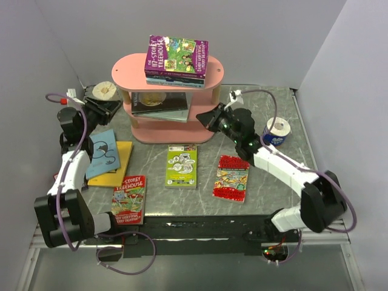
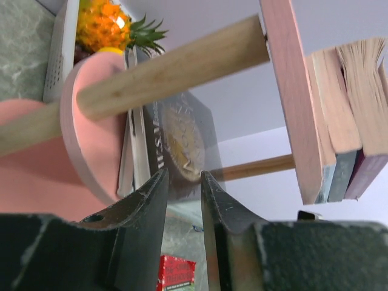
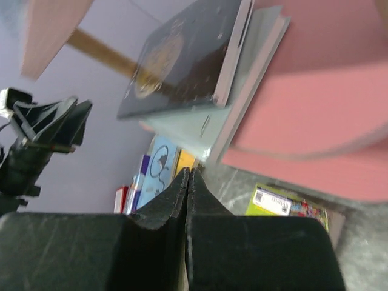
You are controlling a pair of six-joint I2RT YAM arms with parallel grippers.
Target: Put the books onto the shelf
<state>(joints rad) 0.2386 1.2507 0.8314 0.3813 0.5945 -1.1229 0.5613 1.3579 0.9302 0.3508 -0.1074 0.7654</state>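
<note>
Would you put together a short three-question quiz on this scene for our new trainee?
1. True or false: the right gripper is shut on a book.
2. How many books lie on the table?
3. Which book lies topmost on the shelf? A lime green book, B purple book, C yellow book.
Key: 1 false, it is shut and empty; 2 more than five; 3 B.
</note>
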